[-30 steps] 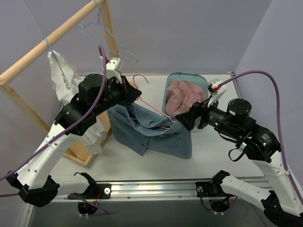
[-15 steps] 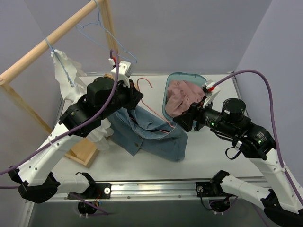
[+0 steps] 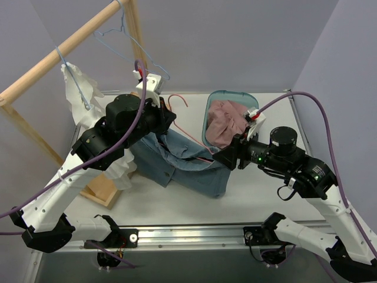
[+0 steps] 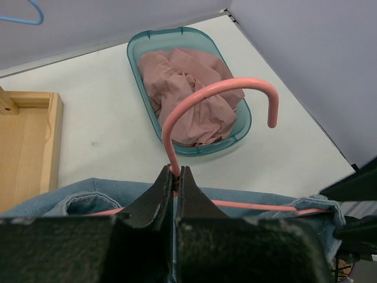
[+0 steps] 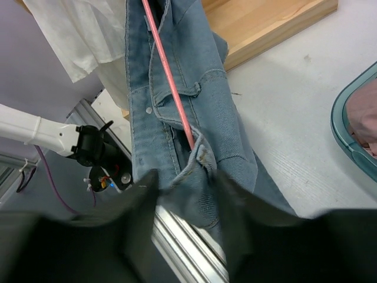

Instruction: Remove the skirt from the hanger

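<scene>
Left fingers (image 4: pixel 175 177) are pinched tight on the neck of the pink wire hanger (image 5: pixel 166 71), just under its hook, holding it up over the white counter (image 3: pixel 265 194). The blue denim skirt (image 3: pixel 177 162) hangs mid-scene between the two arms, its waistband on the hanger's pink wire and its hem draping onto the counter. Right fingers (image 5: pixel 188 194) are closing on a bunch of denim at the skirt's right end, by the hanger's tip. Just beyond to the right sits a teal plastic tub (image 3: pixel 232 92) full of crumpled pink cloth (image 3: pixel 227 118). A wooden rack (image 3: pixel 59 52) with a white garment (image 3: pixel 79 94) stands on the left.
</scene>
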